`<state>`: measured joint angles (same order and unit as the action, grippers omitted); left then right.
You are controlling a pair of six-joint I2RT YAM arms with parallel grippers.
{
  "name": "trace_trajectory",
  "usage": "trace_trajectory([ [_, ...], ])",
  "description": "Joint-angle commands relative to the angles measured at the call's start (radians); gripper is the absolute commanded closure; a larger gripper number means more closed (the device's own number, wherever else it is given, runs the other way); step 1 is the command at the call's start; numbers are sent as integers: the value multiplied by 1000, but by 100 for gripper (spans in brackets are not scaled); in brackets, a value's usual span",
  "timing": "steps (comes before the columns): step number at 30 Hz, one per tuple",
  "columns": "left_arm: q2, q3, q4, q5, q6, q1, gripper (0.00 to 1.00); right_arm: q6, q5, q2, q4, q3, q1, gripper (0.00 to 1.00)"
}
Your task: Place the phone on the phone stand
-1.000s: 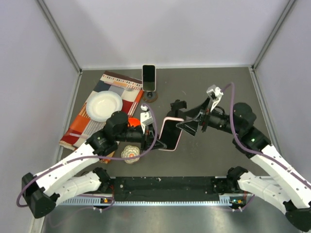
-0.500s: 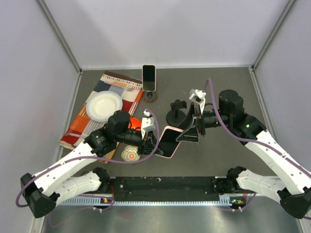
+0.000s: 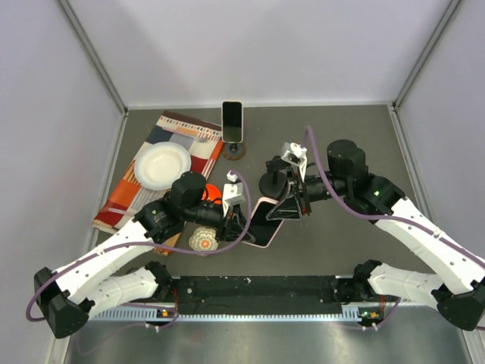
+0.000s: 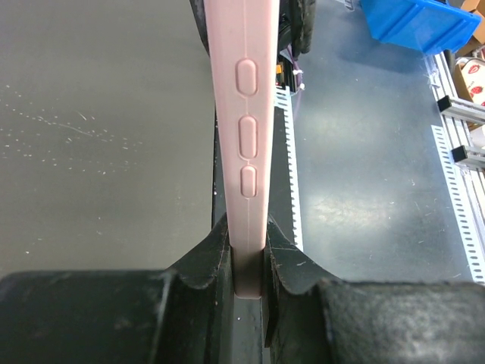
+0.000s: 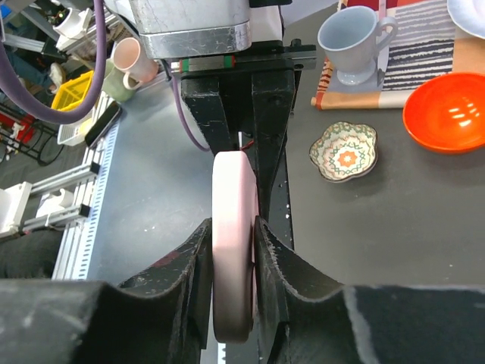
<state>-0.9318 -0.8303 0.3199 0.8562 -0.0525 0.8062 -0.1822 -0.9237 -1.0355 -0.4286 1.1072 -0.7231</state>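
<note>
Phone [image 3: 263, 227] clamped in left claw [image 4: 246, 246], right claw [image 5: 232, 236].

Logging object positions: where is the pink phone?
Top view, mid-table: pink phone held between left end effector and right end effector, just nearer than the empty phone stand.

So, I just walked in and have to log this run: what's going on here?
Both arms hold the pink-cased phone between them: the left gripper is shut on one edge and the right gripper on the opposite one, which looks like a handover. The empty black phone stand sits just behind. The phone is not on it yet.
</note>
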Motion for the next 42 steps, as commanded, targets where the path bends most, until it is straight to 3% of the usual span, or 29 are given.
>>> trace_trajectory([
  [1, 11, -41, -64, 40, 0, -1, 100, 32, 17, 3, 8, 43, -25, 76],
  [7, 1, -49, -65, 60, -1, 1, 100, 55, 6, 0, 2, 37, -30, 86],
  [15, -4, -43, -64, 96, 5, 1, 100, 92, 5, 6, -10, 37, -30, 87],
  [16, -4, -41, -64, 102, 6, 1, 100, 99, 11, 5, -15, 39, -30, 79],
  [23, -2, -38, -47, 133, 26, 1, 100, 118, 8, 14, -35, 42, -30, 71],
  [26, -4, -39, -28, 152, 42, 1, 100, 128, 5, 14, -61, 51, -29, 64],
  [27, -5, -41, -13, 152, 43, 1, 100, 133, 6, 12, -68, 54, -30, 56],
  [34, -19, -66, 70, 161, 109, 2, 100, 250, 68, -24, -268, 144, -30, 44],
  [37, -28, -69, 82, 162, 115, 2, 100, 279, 39, -60, -332, 183, -30, 45],
  [42, -48, -79, 103, 167, 120, 2, 100, 294, -9, -103, -369, 206, -33, 59],
])
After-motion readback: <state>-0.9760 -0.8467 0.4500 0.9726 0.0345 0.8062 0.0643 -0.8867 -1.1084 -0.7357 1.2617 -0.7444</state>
